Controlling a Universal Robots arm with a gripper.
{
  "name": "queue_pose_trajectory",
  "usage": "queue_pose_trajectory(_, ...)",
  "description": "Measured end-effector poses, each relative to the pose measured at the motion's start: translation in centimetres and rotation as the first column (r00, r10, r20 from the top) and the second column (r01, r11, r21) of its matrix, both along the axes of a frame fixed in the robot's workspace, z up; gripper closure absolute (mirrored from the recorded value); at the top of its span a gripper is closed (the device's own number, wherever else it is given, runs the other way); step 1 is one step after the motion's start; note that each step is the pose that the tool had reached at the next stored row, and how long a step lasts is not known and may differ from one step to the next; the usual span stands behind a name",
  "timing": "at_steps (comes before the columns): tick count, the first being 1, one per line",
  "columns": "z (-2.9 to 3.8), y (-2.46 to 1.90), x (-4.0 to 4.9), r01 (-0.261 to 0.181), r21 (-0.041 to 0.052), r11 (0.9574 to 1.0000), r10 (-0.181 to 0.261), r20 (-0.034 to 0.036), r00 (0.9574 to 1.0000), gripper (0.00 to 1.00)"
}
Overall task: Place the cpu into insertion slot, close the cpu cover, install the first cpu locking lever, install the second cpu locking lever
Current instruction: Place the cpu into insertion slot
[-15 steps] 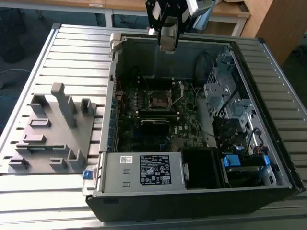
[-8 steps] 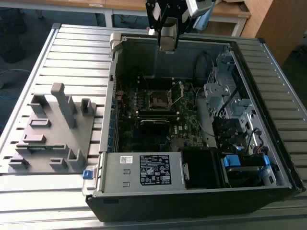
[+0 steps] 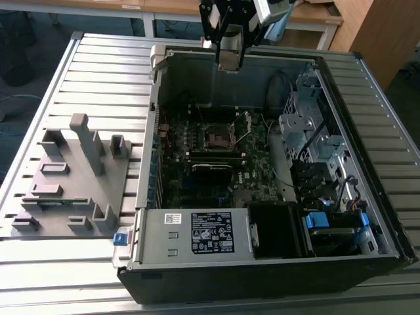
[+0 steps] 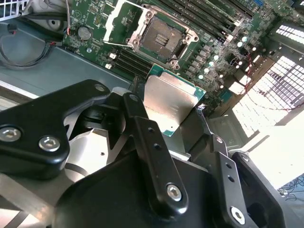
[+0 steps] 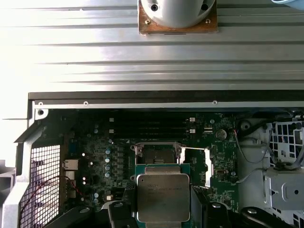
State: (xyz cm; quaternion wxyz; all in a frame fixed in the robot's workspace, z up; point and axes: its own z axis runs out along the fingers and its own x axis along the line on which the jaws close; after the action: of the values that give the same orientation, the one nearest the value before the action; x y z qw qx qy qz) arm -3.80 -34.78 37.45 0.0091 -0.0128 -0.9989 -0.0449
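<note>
one gripper pinches the cpu, well apart from the insertion slot, whose cpu cover stands open.

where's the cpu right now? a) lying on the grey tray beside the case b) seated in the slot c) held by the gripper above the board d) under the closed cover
c: the cpu sits clamped in the gripper, off the board, and the slot lies bare.

We see a robotics lab or workshop: an open computer case lies on a slatted metal bench beside a grey parts jig, wooden desks behind.
</note>
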Motion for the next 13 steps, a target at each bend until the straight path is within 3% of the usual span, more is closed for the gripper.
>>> queue_pose_trajectory(13,-0.69,0.01,0.0,0.0,0.0002,1.0,0.0,0.0001,1.0,0.46)
